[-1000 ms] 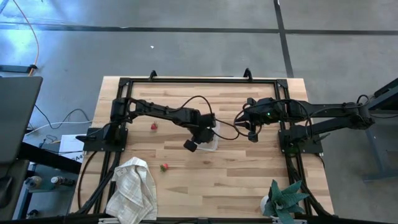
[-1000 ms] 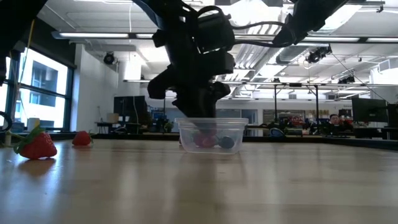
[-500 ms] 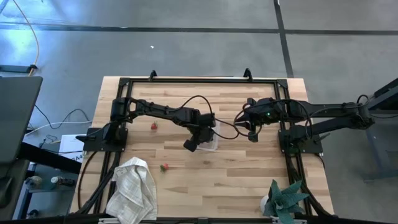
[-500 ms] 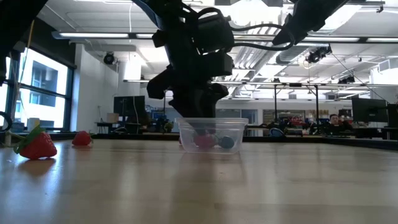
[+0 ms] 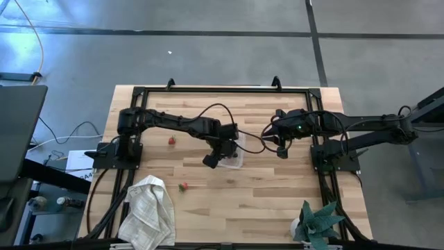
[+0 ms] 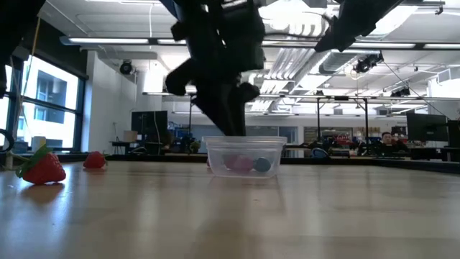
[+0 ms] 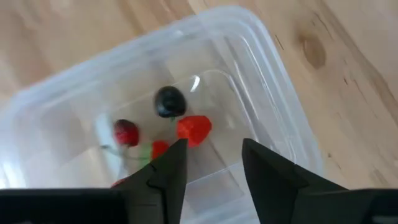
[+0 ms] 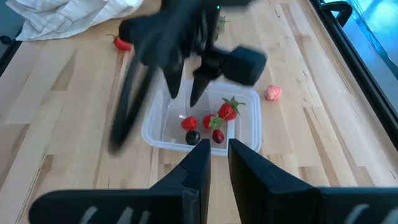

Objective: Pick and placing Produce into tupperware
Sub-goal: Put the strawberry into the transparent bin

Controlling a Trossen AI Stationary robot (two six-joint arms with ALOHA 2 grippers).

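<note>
Left wrist view: we see the left gripper (image 7: 211, 158) parted and holding nothing, just above the tupperware (image 7: 273, 124) mid-table, with red and dark produce (image 7: 193, 129) inside. Two strawberries (image 5: 183, 186) lie loose on the table (image 5: 277, 201). Right gripper (image 8: 212, 160) waits nearby, fingers narrowly apart, holding nothing.

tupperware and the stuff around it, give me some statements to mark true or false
1. The tupperware already holds several pieces of produce. True.
2. The left claw grips a strawberry. False: its fingers are apart and empty above the tupperware.
3. Two strawberries still lie on the table outside the tupperware. True.
4. The white cloth lies inside the tupperware. False: it lies near the table's edge, on the left arm's side.
5. The right claw reaches into the tupperware. False: it waits off to the side.
</note>
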